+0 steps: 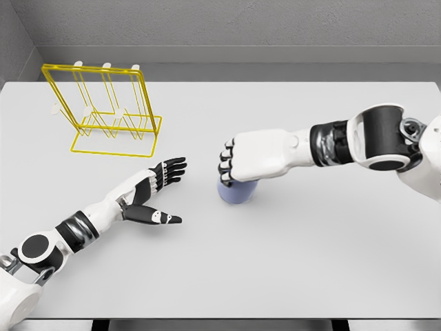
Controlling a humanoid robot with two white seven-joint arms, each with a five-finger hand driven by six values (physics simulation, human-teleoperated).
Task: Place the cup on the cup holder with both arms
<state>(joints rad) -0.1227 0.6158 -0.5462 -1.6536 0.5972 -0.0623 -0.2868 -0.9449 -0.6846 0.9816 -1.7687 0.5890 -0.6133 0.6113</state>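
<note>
Bare simulated test space: plain white table [289,276], grey walls [241,24], flat rendered surfaces.

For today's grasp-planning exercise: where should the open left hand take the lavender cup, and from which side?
Grip the bare lower wall of the lavender cup, coming from its left: the right hand covers the top, and the left hand lies open on that side.

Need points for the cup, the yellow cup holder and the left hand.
cup [236,193], head view, visible lower side wall under the right hand.
yellow cup holder [117,151], head view, front base wire.
left hand [156,181], head view, open palm.
</note>
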